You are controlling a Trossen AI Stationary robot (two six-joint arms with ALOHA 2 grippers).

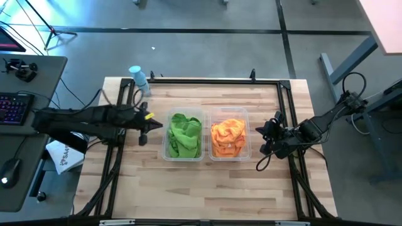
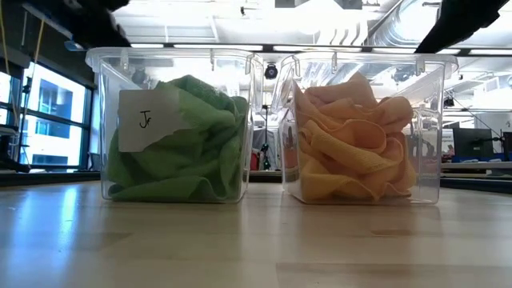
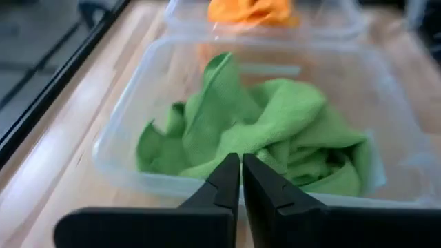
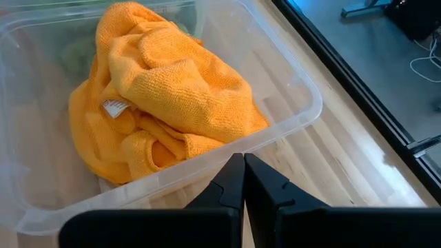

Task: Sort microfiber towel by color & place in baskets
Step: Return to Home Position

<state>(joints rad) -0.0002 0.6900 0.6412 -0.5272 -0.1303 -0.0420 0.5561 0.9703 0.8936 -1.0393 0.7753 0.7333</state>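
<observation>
Two clear plastic bins stand side by side on the wooden table. The left bin [image 1: 184, 135] holds crumpled green towels [image 1: 186, 133]; they also show in the left wrist view [image 3: 262, 131] and the low view [image 2: 184, 144]. The right bin [image 1: 229, 134] holds crumpled orange towels [image 1: 228, 135], also seen in the right wrist view [image 4: 158, 103] and the low view [image 2: 352, 144]. My left gripper [image 1: 158, 125] is shut and empty, just left of the green bin [image 3: 241, 172]. My right gripper [image 1: 259, 130] is shut and empty, just right of the orange bin [image 4: 242, 169].
A small pale-blue bottle [image 1: 138, 76] lies at the table's far left corner. A white printed sheet [image 1: 63, 156] lies off the table's left side beside a desk with a keyboard [image 1: 14, 107]. A black frame rail [image 1: 207, 80] runs round the table. Bare wood [image 1: 207, 188] lies before the bins.
</observation>
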